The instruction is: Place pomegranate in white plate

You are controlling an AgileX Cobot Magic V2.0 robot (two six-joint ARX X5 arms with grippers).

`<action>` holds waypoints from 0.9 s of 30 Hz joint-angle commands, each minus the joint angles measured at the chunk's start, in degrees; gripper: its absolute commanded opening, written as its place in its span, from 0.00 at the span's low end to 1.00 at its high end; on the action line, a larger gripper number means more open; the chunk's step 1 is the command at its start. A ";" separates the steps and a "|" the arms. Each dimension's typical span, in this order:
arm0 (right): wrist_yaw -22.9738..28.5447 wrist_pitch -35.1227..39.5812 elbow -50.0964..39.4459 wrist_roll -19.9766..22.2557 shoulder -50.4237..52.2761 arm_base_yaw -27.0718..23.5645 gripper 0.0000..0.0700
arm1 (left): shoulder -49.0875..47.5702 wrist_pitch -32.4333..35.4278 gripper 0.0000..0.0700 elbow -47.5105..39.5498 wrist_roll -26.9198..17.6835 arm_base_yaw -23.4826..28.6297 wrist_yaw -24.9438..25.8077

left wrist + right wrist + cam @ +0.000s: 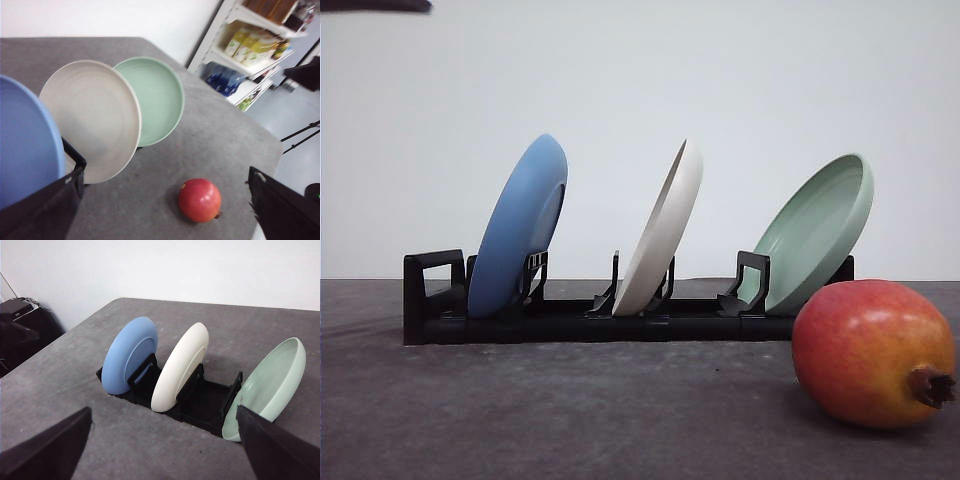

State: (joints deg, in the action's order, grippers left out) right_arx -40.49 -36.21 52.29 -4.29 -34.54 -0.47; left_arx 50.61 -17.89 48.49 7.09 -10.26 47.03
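blue plate (518,228) and pale green plate (817,230) tilted in black rack (570,322), grey table (570,410)

On the grey bench (75,390) a black rack (202,402) holds three plates on edge, all tilted: the blue plate (131,362), the white plate (180,367) in the middle slot, then the pale green plate (267,387). The right tool (165,452) appears spread open, its dark fingers (47,450) blurred.

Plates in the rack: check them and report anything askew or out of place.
Nothing is broken or spilled. The blue plate, white plate and green plate all lean the same way in the black rack. The pomegranate lies on the table.
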 commanded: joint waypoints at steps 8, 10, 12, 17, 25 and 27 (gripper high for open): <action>0.00 0.11 0.92 -0.22 -0.22 -0.04 0.86 | 10.74 2.18 0.91 5.35 3.39 -12.30 -13.76; 0.00 0.11 0.92 -0.20 -0.22 -0.04 0.86 | 14.30 1.46 0.91 8.23 3.52 -15.11 -15.97; 0.00 0.11 0.92 -0.22 -0.22 -0.04 0.86 | 18.53 -0.53 0.91 12.26 3.33 -17.56 -18.09; 0.00 0.06 0.92 -0.22 -0.22 -0.04 0.86 | 29.95 -7.48 0.91 24.30 1.13 -23.07 -24.13; 0.00 -0.12 0.92 -0.22 -0.22 -0.04 0.86 | 45.30 -12.08 0.91 38.44 -3.10 -28.51 -31.36; 0.00 -0.29 0.92 -0.22 -0.22 -0.04 0.86 | 48.33 -12.02 0.91 40.44 -3.06 -29.29 -32.72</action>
State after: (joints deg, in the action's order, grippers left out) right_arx -40.49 -36.69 52.29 -4.32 -34.54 -0.47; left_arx 97.12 -30.13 87.17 5.14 -38.85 14.79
